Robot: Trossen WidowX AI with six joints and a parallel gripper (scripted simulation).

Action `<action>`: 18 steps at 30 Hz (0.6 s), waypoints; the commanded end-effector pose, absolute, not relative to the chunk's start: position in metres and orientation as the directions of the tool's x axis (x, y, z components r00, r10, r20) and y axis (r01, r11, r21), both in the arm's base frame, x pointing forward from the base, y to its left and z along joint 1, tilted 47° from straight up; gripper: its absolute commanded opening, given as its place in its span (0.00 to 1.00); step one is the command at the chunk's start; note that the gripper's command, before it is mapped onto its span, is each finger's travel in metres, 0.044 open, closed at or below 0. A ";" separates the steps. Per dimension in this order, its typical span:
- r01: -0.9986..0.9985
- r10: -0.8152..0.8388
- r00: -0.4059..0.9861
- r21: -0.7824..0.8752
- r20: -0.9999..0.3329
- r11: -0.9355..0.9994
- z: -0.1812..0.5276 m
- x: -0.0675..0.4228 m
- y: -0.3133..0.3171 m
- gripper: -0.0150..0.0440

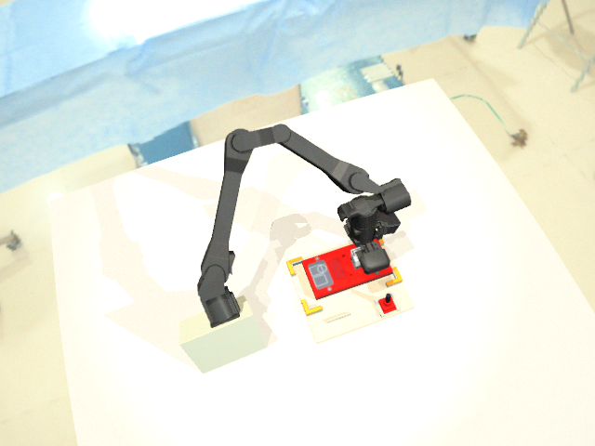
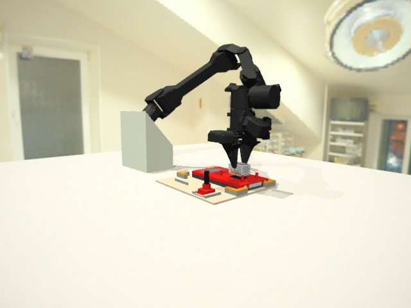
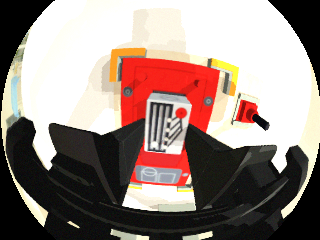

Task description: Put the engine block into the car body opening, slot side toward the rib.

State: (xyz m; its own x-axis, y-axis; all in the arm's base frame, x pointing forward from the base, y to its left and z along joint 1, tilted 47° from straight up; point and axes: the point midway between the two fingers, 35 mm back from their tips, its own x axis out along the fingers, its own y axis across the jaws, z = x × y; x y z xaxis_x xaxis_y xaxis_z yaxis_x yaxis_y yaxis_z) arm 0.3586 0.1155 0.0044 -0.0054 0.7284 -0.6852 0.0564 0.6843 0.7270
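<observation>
The grey engine block (image 1: 356, 257) (image 2: 239, 170) (image 3: 167, 125) is upright between the fingertips of my gripper (image 2: 239, 164) (image 3: 165, 125), which is shut on it. In the wrist view its top shows long dark slots on the left and a red dot at the upper right. The red car body (image 1: 343, 282) (image 2: 253, 181) (image 3: 170, 75) lies flat under it. In the exterior view the block stands proud of the body, over the dark opening (image 2: 239, 176), with its underside close to the body top. The rib and most of the opening are hidden.
Orange corner brackets (image 1: 312, 308) (image 2: 236, 190) (image 3: 227, 75) stand around the body on the beige board (image 1: 358, 326) (image 2: 212, 199). A red piece with an upright black stick (image 1: 387, 304) (image 2: 206, 190) (image 3: 248, 111) stands beside it. Short red pegs rise from the body near the block.
</observation>
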 end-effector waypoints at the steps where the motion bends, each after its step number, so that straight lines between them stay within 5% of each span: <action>1: 0.063 0.731 -0.007 0.730 -0.682 0.681 0.004 0.358 0.116 0.53; 18: 0.063 0.732 -0.007 0.730 -0.682 0.681 0.002 0.358 0.118 0.53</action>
